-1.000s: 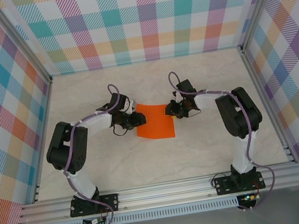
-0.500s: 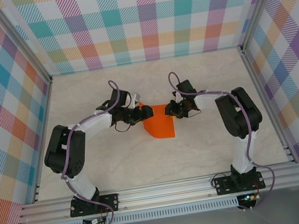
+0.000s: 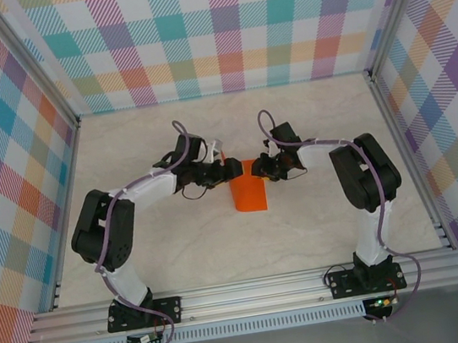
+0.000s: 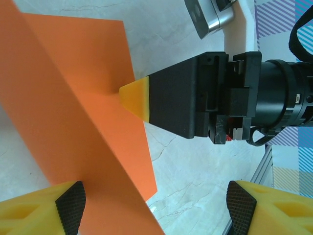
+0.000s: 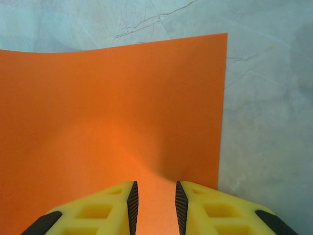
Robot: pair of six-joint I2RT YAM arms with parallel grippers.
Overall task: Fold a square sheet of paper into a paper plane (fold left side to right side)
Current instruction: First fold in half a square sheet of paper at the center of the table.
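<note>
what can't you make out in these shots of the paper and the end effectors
- top view: left end effector and right end effector cover the bright orange paper sheet's far corners; layers too small to separate
- left wrist view: the sheet runs off the left and bottom edges
- right wrist view: whether the yellow fingers pinch or only press the sheet; frame bottom cuts them off

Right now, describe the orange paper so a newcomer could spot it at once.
On the pale marble table, look where the left gripper and right gripper nearly meet. The orange paper lies between their tips: the one plain bright sheet, partly folded over.
</note>
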